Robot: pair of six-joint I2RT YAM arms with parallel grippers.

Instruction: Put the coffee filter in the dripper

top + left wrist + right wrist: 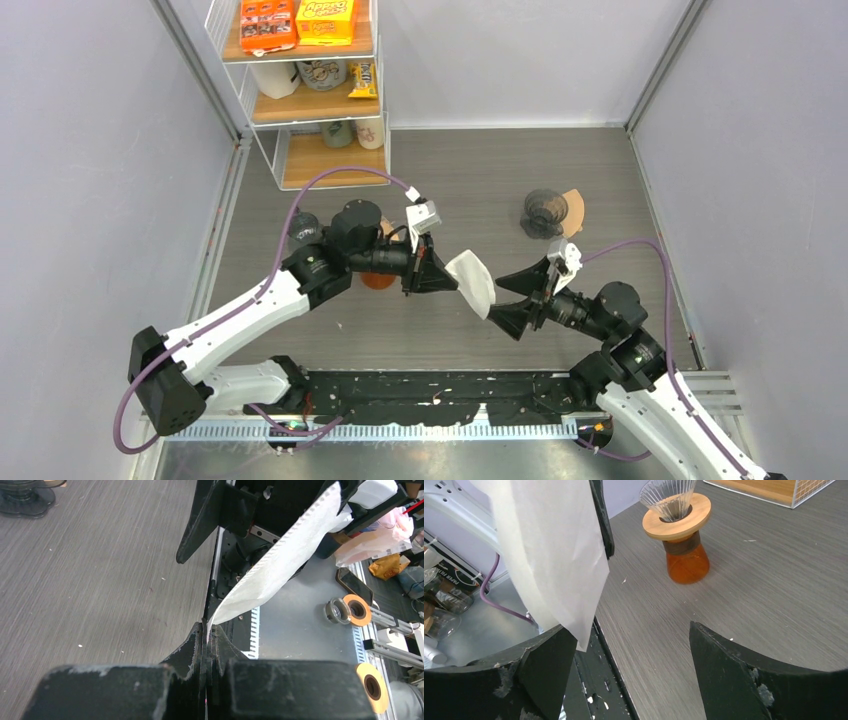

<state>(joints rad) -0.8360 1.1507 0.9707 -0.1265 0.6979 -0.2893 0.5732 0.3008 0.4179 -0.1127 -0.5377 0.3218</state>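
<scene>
The filter (472, 283) is hanging in mid-air over the table (470, 170), flat and folded. The left gripper (448, 275) is pinching it by one corner, jaws shut tight on the paper. In the left wrist view we're seeing the sheet fan up and away from that pinch, with a crimped seam along one edge. Just beside its free end the right gripper (500, 298) is standing wide and holding nothing. From its own camera the paper is dangling close to one finger (544, 655), not between the two, and whether it is touching that finger we can't tell. The dripper (674, 510), a ribbed glass cone in a wooden collar on an amber jug (686, 562), is sitting well apart on the table, partly hidden under the left arm in the top view. We're reading this as a handover or an opening of the paper. To do it well, we're wanting the right jaws to straddle the free edge squarely before closing. Only then should the left ease its pull, so the thin paper isn't tearing or creasing shut.
</scene>
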